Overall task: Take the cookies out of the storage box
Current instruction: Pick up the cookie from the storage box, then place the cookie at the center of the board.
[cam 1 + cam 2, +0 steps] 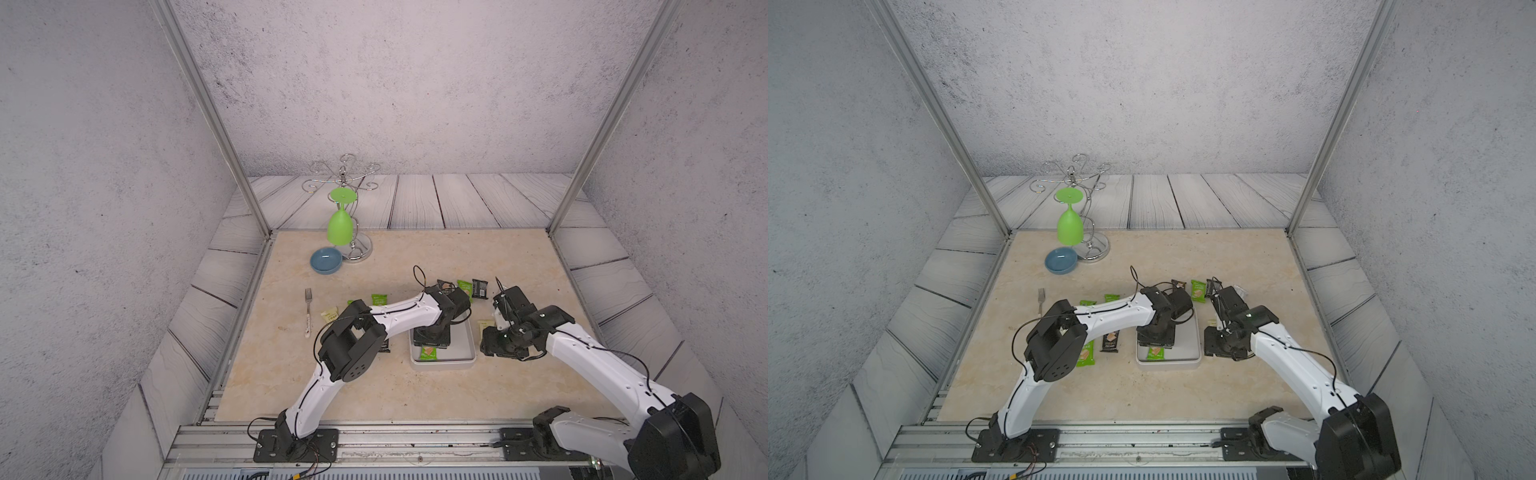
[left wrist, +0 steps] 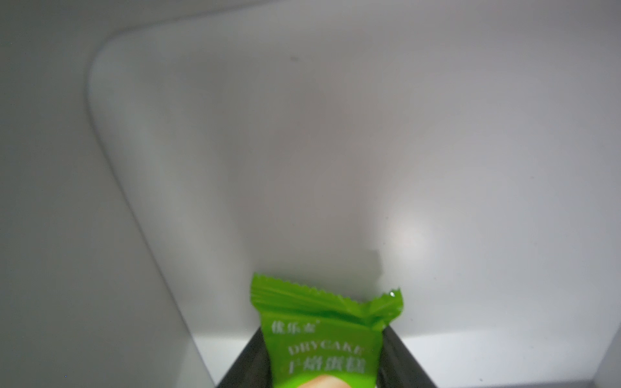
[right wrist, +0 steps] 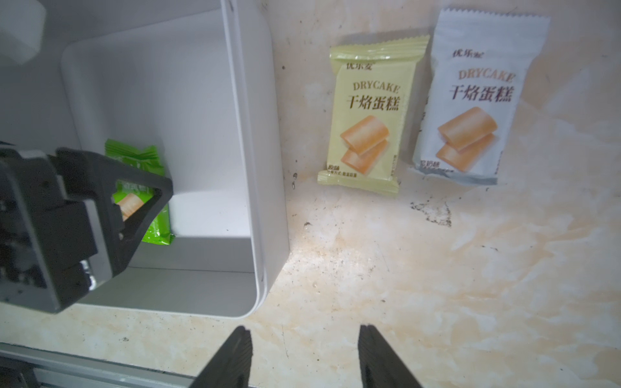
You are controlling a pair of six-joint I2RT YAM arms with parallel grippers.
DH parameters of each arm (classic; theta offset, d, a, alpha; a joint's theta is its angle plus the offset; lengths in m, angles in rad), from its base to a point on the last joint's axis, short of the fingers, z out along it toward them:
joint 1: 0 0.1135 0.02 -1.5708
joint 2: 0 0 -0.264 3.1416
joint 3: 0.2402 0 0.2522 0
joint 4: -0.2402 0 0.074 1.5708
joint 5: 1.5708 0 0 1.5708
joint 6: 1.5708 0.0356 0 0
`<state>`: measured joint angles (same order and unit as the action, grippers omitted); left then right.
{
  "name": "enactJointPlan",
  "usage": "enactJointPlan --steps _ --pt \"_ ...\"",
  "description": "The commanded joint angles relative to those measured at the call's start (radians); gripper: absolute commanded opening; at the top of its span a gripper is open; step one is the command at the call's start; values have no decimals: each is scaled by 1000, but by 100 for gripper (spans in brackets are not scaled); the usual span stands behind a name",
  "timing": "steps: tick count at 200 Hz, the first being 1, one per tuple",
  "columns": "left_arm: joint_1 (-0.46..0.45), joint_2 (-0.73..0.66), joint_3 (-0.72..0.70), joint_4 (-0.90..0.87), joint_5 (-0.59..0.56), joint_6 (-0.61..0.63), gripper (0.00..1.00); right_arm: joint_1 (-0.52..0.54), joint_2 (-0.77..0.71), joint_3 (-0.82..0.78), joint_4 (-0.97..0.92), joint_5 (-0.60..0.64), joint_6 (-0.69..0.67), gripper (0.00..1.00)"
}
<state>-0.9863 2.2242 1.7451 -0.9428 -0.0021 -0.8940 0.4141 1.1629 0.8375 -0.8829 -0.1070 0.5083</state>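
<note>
The white storage box (image 1: 442,365) (image 1: 1169,365) (image 3: 255,168) sits mid-table. My left gripper (image 1: 430,343) (image 2: 322,332) reaches down into it and is shut on a green cookie packet (image 1: 429,354) (image 1: 1155,353) (image 2: 322,336) (image 3: 156,228) near the box's front wall. The rest of the box floor that shows is bare. My right gripper (image 1: 496,347) (image 3: 305,336) hangs open over the table just right of the box, holding nothing. A pale yellow packet (image 3: 369,114) (image 1: 484,326) and a white packet (image 3: 470,100) lie on the table beside it.
More cookie packets lie on the table: green (image 1: 379,299) (image 1: 465,289) and black (image 1: 480,288) behind the box, pale yellow (image 1: 329,315) and black (image 1: 1109,341) to its left. A fork (image 1: 308,318), a blue dish (image 1: 326,260) and a wire stand holding a green goblet (image 1: 340,226) are far left.
</note>
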Motion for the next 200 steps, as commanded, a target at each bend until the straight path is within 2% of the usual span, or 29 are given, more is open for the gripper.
enactJointPlan --steps 1,62,132,166,200 --pt "8 -32 4 0 -12 11 47 3 1 23 -25 21 1 56" --pt "21 -68 54 -34 -31 24 46 3 -23 28 -37 29 9 56" --pt "51 -208 38 -53 -84 27 46 2 -28 58 -48 41 9 56" --pt "88 -328 -68 -60 -125 22 46 2 -17 68 -41 34 13 56" --pt "161 -489 -273 -40 -152 15 47 3 0 69 -32 29 16 56"
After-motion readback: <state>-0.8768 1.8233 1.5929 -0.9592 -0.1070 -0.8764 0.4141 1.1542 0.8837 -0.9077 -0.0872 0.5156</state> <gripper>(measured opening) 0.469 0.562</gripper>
